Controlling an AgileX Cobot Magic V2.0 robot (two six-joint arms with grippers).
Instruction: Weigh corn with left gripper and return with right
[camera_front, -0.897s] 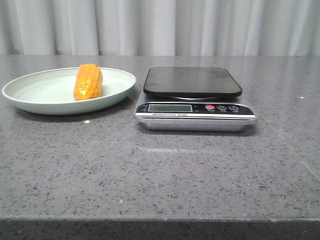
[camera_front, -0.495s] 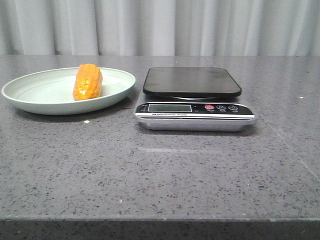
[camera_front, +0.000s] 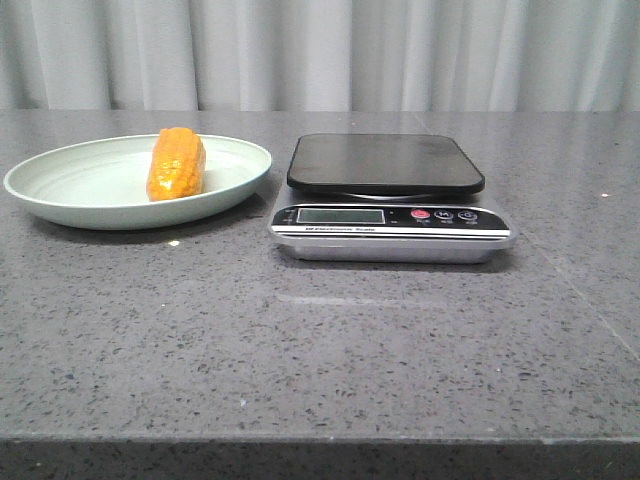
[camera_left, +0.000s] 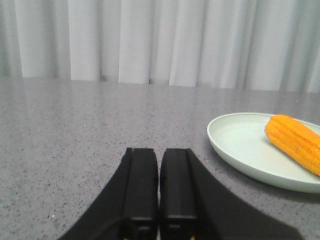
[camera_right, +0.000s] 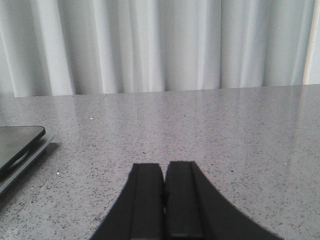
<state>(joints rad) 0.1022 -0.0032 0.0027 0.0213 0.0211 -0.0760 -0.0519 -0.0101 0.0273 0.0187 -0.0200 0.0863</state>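
Observation:
The orange-yellow corn (camera_front: 176, 164) lies in a pale green plate (camera_front: 80, 190) at the left of the table; it also shows in the left wrist view (camera_left: 295, 142) on the plate (camera_left: 240, 150). A digital scale (camera_front: 388, 196) with a black platform stands to the right of the plate; its edge shows in the right wrist view (camera_right: 17, 145). My left gripper (camera_left: 159, 152) is shut and empty, low over the table, apart from the plate. My right gripper (camera_right: 164, 166) is shut and empty beside the scale. Neither gripper shows in the front view.
The grey speckled table (camera_front: 320, 340) runs to a front edge near the bottom of the front view. A white curtain (camera_front: 320, 50) hangs behind the table.

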